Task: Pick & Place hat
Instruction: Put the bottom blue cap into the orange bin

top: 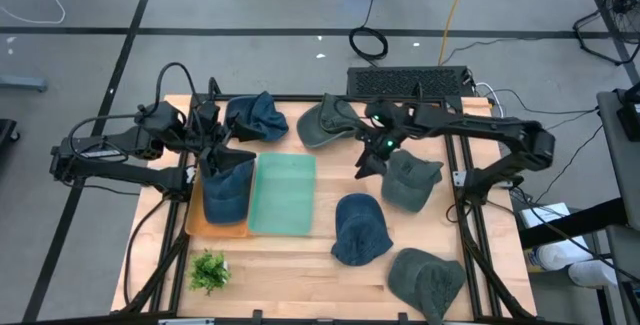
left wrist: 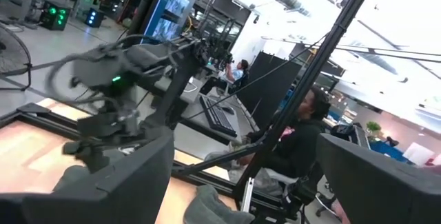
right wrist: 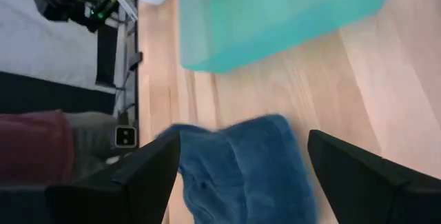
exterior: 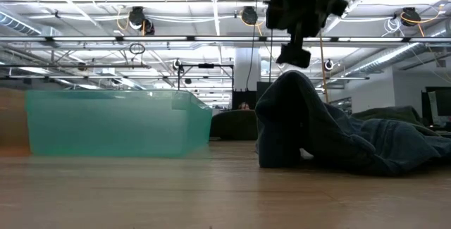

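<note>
Overhead, wooden bench (top: 300, 255) carrying two bins and six hats. Teal bin (top: 283, 194) mid-bench, no hat inside; orange bin (top: 222, 227) touching its left side, holding a blue hat (top: 227, 191). Second blue hat (top: 258, 117) at the back left, just behind the bins. Green hat (top: 326, 122) at back centre, another green hat (top: 410, 181) right of centre, third blue hat (top: 361, 229) in front of it, last green hat (top: 428, 280) at the front right corner. Small potted plant (top: 209, 271) at front left. Left gripper (top: 222, 149) over the orange bin, above the hat there, fingers spread apart, nothing between them. Right gripper (top: 369, 161) raised above the bench between teal bin and green hat, fingers released and wide, blue hat below in its wrist view. Seated person (left wrist: 293, 148) beyond the bench in the left wrist view.
</note>
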